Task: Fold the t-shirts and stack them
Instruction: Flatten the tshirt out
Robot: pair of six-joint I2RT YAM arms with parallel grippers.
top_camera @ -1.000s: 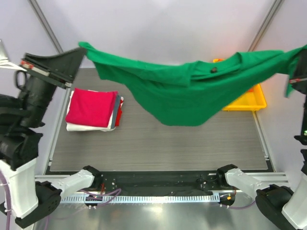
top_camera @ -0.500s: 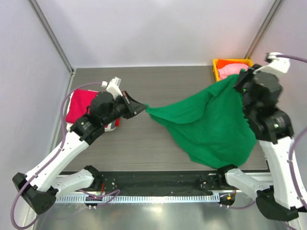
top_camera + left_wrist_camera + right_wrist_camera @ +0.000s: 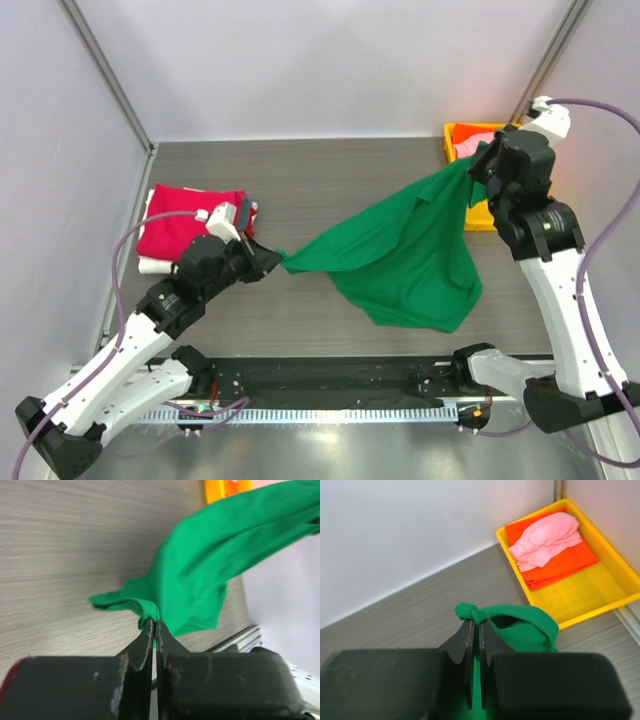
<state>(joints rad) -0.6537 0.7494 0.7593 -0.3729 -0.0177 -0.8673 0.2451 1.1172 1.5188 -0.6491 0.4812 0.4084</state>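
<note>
about midway back on the left of the grey table (image 3: 330, 320), the left gripper (image 3: 274, 258) sits well above the surface, its jaws pinched tight on a bunched edge of the bright green t-shirt (image 3: 400, 255) (in the left wrist view the cloth is squeezed right at the fingertips (image 3: 146, 642)). from that pinch the shirt stretches rightward and away, rising toward the right gripper (image 3: 480, 168). the right gripper's jaws are closed on a wadded corner of the same shirt, held up above the table toward the far right. the middle of the shirt sags between the two grips, and its lower part hangs down over the near right of the table; whether it rests on the surface there i cannot tell. on the left, just beside the left gripper, lies a stack of folded t-shirts (image 3: 240, 235), with a crimson one (image 3: 190, 222) on top and a white one (image 3: 158, 265) showing along the bottom edge. in the far right corner sits the yellow tray (image 3: 580, 592), where a crumpled pink t-shirt (image 3: 547, 535) lies on an orange one (image 3: 565, 562).
</note>
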